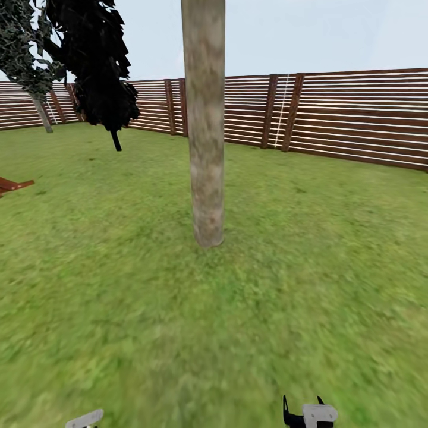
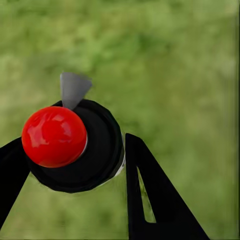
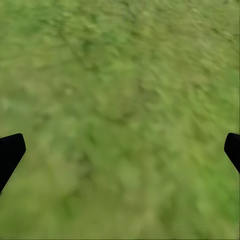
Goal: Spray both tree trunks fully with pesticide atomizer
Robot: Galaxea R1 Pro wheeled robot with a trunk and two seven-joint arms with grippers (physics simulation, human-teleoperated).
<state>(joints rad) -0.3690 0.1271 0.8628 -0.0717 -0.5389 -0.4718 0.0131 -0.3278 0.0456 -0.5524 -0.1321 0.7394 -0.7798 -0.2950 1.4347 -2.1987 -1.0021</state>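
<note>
Your left gripper (image 2: 70, 165) is clamped around the pesticide atomizer (image 2: 75, 147), fingers on either side of its black body below the red cap (image 2: 54, 136). Judge it rigid, light and smooth-walled; keep your hold on the body, not the cap. Your right gripper (image 3: 120, 150) is spread wide and empty over the lawn (image 3: 125, 75). The tree trunk (image 1: 204, 131) stands ahead, centre, with the fence (image 1: 345, 113) far behind.

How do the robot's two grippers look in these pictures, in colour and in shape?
The left gripper has flat, matte black jaws that taper like wedges; one has a narrow triangular slot cut through it. The right gripper has the same black jaws, seen at their tips. In the head view, pale grey housings sit beside black parts. No cables or markings are visible.
</note>
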